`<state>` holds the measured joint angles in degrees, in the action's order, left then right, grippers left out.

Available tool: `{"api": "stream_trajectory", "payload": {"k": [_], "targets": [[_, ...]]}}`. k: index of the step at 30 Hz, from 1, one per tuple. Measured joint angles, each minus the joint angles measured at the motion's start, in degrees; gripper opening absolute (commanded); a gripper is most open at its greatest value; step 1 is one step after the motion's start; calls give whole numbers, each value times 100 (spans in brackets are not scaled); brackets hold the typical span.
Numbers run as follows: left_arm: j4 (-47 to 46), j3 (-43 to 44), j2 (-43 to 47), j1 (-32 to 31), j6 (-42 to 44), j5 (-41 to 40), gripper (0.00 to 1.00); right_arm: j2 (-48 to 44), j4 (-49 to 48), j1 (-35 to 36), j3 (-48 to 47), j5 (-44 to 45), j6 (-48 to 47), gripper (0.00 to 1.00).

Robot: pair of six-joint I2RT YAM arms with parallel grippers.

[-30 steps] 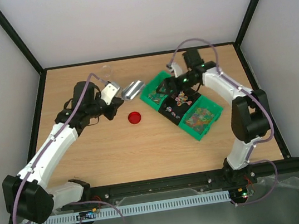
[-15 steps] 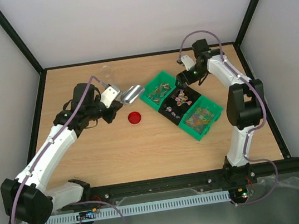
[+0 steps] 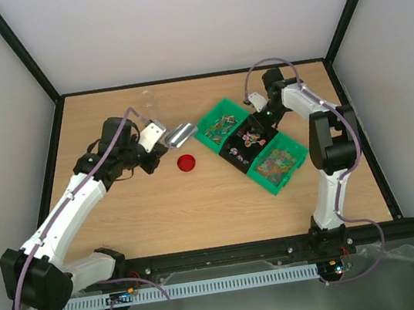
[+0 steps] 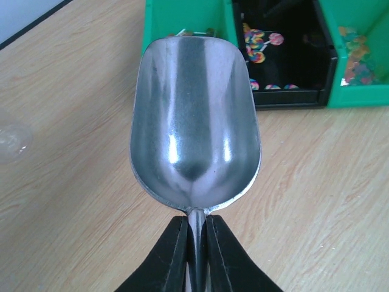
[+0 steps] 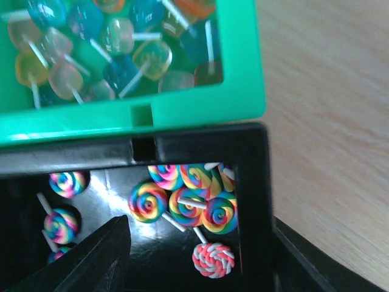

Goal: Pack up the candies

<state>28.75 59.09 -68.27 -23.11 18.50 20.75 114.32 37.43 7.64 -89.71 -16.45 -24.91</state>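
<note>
Silver scoop (image 4: 194,128), pinched by its handle in my left gripper (image 4: 196,255), sits empty ahead of those fingertips. My right gripper (image 5: 196,263) stands spread, gripping nothing, with the candies (image 5: 182,204) between its fingers in the black bin (image 5: 258,182). I judge 0 packed so far.

The handle of the silver scoop (image 4: 194,121) is running off the left wrist view's bottom edge, its bowl covering part of a green bin (image 4: 182,15). The right gripper (image 5: 197,237) is showing only 2 cropped fingers. From above, the candies (image 3: 250,138) are appearing too small to distinguish.
</note>
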Motion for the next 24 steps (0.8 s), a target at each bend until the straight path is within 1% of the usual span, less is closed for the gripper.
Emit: {"api": "stream_trajectory", "payload": {"k": [4,5,9,11,16,19,21,24], "targets": [[13,2,-2,81,-9,-243,2,-2,-61,116,302,-4,-7,60],[20,11,-7,203,-28,-249,2,-11,-63,151,341,-22,4,63],[22,92,-87,654,-144,-192,2,-129,-66,186,352,-140,116,85],[-52,105,-149,907,-208,-129,2,-251,-52,186,319,-223,190,92],[-275,262,-457,1574,-393,55,2,-463,-94,83,-42,-570,479,96],[-566,323,-649,1950,-520,63,2,-470,-402,48,-422,-896,872,97],[-745,365,-789,2188,-610,37,2,-468,-680,72,-664,-1121,1189,100],[-1040,387,-981,2514,-758,15,2,-361,-1209,245,-1049,-1357,1641,99]]}}
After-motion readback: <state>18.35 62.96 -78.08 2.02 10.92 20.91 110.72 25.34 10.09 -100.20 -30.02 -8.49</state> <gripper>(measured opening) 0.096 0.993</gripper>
